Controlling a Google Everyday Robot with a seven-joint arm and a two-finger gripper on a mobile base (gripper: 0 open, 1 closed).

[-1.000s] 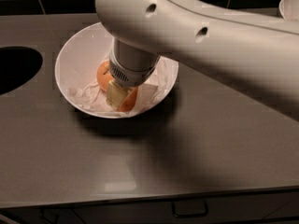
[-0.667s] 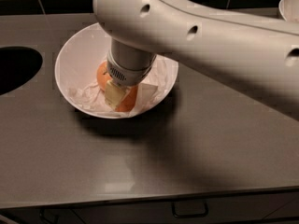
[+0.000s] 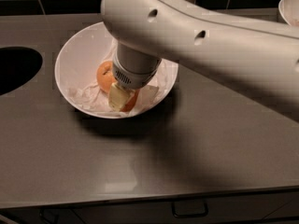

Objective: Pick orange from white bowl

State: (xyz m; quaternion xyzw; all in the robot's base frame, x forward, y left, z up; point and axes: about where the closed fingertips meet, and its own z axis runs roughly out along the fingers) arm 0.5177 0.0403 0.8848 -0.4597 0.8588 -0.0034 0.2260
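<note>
Where the arm (image 3: 210, 45) comes down from the worktop's (image 3: 187, 162) far right corner, the end effector (image 3: 120, 98) sits inside the white bowl (image 3: 70, 55) toward its near side, against the orange (image 3: 105, 76) on crumpled paper (image 3: 84, 97). Whether it clamps the fruit cannot be told.

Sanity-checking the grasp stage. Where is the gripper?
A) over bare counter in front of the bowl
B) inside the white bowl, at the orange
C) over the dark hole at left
B: the gripper sits low inside the white bowl, right against the orange.
</note>
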